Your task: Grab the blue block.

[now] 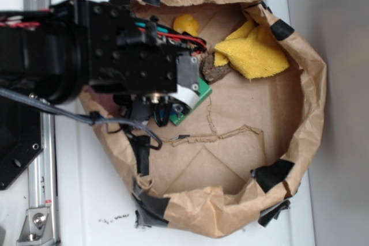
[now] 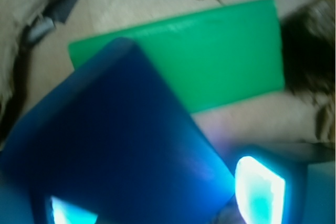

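Note:
The blue block (image 2: 121, 129) fills the lower left of the wrist view, tilted and very close to the camera. It spans the gap between the two glowing cyan fingertips (image 2: 260, 192) of my gripper (image 2: 163, 203), which is shut on it. Behind it lies the green block (image 2: 220, 51), partly overlapped by it. In the exterior view my gripper (image 1: 167, 110) hangs over the left part of the paper basin, right above the green block (image 1: 197, 97). There the arm hides the blue block.
The crumpled brown paper wall (image 1: 311, 84) with black tape rings the work area. A yellow cloth (image 1: 256, 50), a brown lump (image 1: 214, 67) and a small yellow object (image 1: 186, 24) lie at the back. The brown lump (image 2: 310, 51) borders the green block.

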`<state>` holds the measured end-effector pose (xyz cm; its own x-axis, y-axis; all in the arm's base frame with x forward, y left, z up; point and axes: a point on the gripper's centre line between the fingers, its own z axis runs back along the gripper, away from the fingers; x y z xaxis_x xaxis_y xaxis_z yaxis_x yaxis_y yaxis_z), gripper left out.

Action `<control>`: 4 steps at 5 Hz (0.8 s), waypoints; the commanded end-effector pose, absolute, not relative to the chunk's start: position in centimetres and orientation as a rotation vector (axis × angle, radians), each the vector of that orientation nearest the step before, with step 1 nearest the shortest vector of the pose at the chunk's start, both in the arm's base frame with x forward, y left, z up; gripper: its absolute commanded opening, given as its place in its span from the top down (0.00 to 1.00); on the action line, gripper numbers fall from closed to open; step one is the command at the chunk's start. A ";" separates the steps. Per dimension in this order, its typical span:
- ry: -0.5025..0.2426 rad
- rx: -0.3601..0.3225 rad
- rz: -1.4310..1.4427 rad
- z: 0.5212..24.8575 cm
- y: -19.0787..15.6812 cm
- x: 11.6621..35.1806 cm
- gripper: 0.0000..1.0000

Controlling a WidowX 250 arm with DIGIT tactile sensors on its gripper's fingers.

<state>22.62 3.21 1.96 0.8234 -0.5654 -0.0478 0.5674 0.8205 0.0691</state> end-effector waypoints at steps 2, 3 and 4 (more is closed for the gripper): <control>-0.006 0.112 -0.639 1.3 1.3 24.7 1.00; -0.010 0.110 -0.630 1.5 1.5 24.7 1.00; -0.062 0.139 -0.598 4.4 2.0 24.5 1.00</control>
<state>24.05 2.38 3.53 0.8301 -0.5571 -0.0253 0.5562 0.8238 0.1096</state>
